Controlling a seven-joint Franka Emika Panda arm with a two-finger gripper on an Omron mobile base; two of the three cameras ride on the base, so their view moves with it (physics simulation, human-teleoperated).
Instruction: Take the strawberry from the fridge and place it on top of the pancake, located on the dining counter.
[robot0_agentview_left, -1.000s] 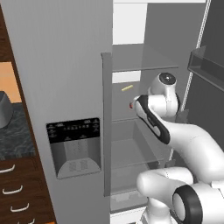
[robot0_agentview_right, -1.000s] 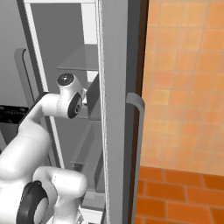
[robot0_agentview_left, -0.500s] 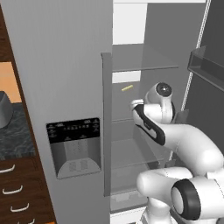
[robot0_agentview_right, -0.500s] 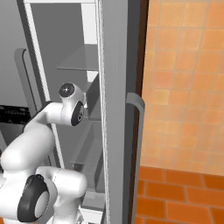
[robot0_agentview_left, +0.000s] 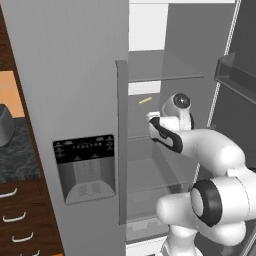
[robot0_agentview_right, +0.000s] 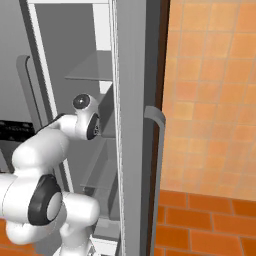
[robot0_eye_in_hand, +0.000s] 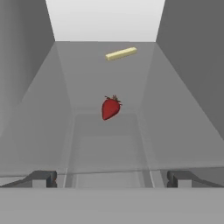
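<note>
The fridge (robot0_agentview_left: 75, 75) stands with its right door swung wide, and my arm reaches into the open compartment. A small red strawberry (robot0_eye_in_hand: 110, 108) lies on a glass shelf in the middle of the hand view, straight ahead of my gripper (robot0_eye_in_hand: 111, 179) and some way beyond the tips. The two dark fingertips (robot0_eye_in_hand: 41, 178) stand far apart with nothing between them, so the gripper is open. In the left base view my gripper (robot0_agentview_left: 150, 119) sits at shelf height just inside the fridge and covers the strawberry. The pancake and the dining counter are out of view.
A thin yellow stick (robot0_eye_in_hand: 121, 54) lies further back on the same shelf, also seen as the yellow stick (robot0_agentview_left: 145, 100). The dispenser panel (robot0_agentview_left: 85, 150) is on the shut left door. The open right door (robot0_agentview_right: 132, 125) with its handle (robot0_agentview_right: 156, 150) flanks the arm.
My hand has pushed a little deeper into the fridge and the wrist has dropped slightly. The jaws have stayed wide apart.
</note>
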